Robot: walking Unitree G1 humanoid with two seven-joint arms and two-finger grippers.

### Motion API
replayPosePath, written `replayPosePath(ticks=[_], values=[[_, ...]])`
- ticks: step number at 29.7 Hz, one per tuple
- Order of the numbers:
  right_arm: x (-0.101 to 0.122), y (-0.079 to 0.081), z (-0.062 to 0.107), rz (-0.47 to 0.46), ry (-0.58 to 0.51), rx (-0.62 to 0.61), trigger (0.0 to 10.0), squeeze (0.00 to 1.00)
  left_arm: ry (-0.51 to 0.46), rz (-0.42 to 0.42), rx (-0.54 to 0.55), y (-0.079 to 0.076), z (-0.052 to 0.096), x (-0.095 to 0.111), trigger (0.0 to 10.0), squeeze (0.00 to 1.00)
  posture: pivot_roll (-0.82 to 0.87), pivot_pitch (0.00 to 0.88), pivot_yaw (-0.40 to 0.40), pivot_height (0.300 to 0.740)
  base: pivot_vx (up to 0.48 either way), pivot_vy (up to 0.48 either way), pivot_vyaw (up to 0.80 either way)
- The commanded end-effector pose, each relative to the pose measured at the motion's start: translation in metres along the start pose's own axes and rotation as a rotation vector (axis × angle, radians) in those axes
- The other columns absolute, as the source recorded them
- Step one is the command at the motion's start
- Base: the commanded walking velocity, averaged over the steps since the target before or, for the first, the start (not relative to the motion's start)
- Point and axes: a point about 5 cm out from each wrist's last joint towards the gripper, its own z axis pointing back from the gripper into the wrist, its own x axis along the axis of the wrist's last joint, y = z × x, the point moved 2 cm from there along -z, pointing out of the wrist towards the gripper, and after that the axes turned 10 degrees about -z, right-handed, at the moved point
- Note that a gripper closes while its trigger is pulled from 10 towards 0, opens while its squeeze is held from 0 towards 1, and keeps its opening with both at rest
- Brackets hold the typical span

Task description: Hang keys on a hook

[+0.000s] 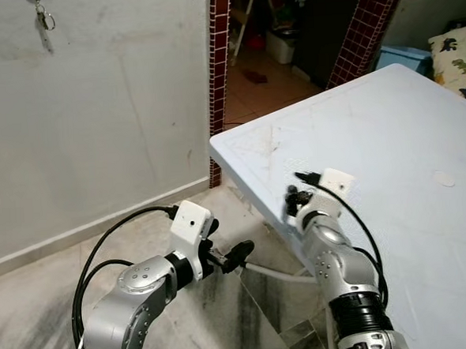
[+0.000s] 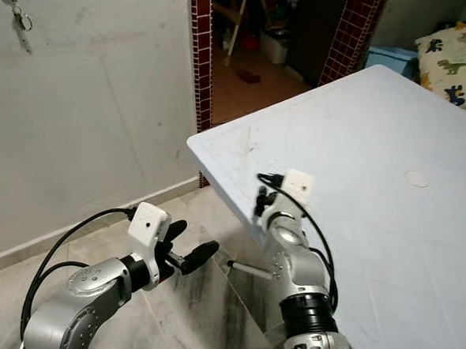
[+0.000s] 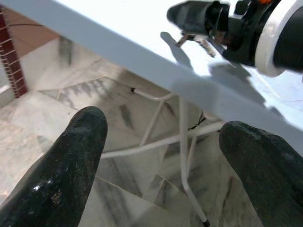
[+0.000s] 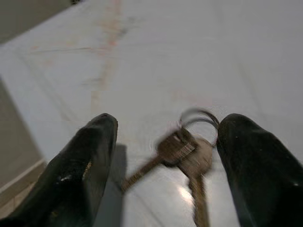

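Observation:
A small bunch of keys [image 4: 185, 152] on a ring shows blurred between the wide-apart fingers of my right gripper [image 1: 296, 196], its ring close to one fingertip [image 4: 255, 156]. That gripper is open at the near left corner of the white table [image 1: 388, 125]. Whether the keys rest on the tabletop or hang just above it, I cannot tell. In the left wrist view the keys [image 3: 194, 41] show just under the right gripper's black finger. My left gripper [image 1: 226, 250] is open and empty, at about tabletop height beside the table's edge. Another bunch of keys [image 1: 43, 24] hangs high on the grey wall.
White folding table legs [image 3: 182, 137] stand on the marble floor under the table. A doorway with red-tiled pillars [image 1: 219, 57] opens behind the table corner. A dinosaur-print cushion [image 1: 459, 58] lies at the far right.

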Motion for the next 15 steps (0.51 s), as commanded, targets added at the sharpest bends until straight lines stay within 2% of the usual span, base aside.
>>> replayPosePath(ticks=[1, 4, 9, 10, 11, 12, 13, 14, 15], values=[[0.001, 0.006, 0.004, -0.027, -0.007, 0.016, 10.0, 1.0, -0.017, -0.01, -0.003, -0.003, 0.0, 0.006, 10.0, 0.0, 0.17, 0.092, -0.107, 0.74, 0.0, 0.0, 0.0], [-0.001, 0.005, 0.005, -0.018, 0.0, 0.007, 10.0, 1.0, -0.014, -0.009, -0.003, -0.003, 0.0, 0.005, 10.0, 0.0, 0.17, 0.09, -0.109, 0.74, 0.0, 0.0, 0.0], [-0.006, -0.008, 0.005, 0.015, 0.01, -0.074, 10.0, 1.0, -0.014, -0.009, -0.002, -0.003, -0.001, 0.005, 10.0, 0.0, 0.17, 0.09, -0.111, 0.74, 0.0, 0.0, 0.0], [-0.007, -0.01, 0.005, 0.025, 0.011, -0.086, 10.0, 0.84, -0.015, -0.009, -0.002, -0.002, -0.001, 0.005, 10.0, 0.0, 0.17, 0.089, -0.111, 0.74, 0.0, 0.0, 0.0], [-0.007, -0.01, 0.004, 0.028, 0.014, -0.089, 10.0, 0.75, -0.015, -0.009, -0.001, -0.002, -0.001, 0.005, 10.0, 0.0, 0.17, 0.089, -0.111, 0.74, 0.0, 0.0, 0.0], [-0.008, -0.011, 0.005, 0.041, 0.021, -0.09, 10.0, 0.51, -0.015, -0.01, -0.001, -0.002, 0.0, 0.005, 10.0, 0.0, 0.17, 0.089, -0.111, 0.74, 0.0, 0.0, 0.0], [-0.009, -0.011, 0.005, 0.056, 0.025, -0.096, 10.0, 0.34, -0.014, -0.01, -0.001, -0.002, 0.0, 0.005, 10.0, 0.0, 0.17, 0.089, -0.111, 0.74, 0.0, 0.0, 0.0], [-0.01, -0.011, 0.005, 0.05, 0.034, -0.096, 10.0, 0.34, -0.011, -0.012, 0.0, -0.002, 0.0, 0.004, 10.0, 0.0, 0.17, 0.085, -0.111, 0.74, 0.0, 0.0, 0.0], [-0.012, -0.012, 0.006, 0.042, 0.046, -0.097, 10.0, 0.11, -0.01, -0.013, 0.0, -0.002, 0.0, 0.004, 10.0, 0.0, 0.17, 0.085, -0.111, 0.74, 0.0, 0.0, 0.0]])
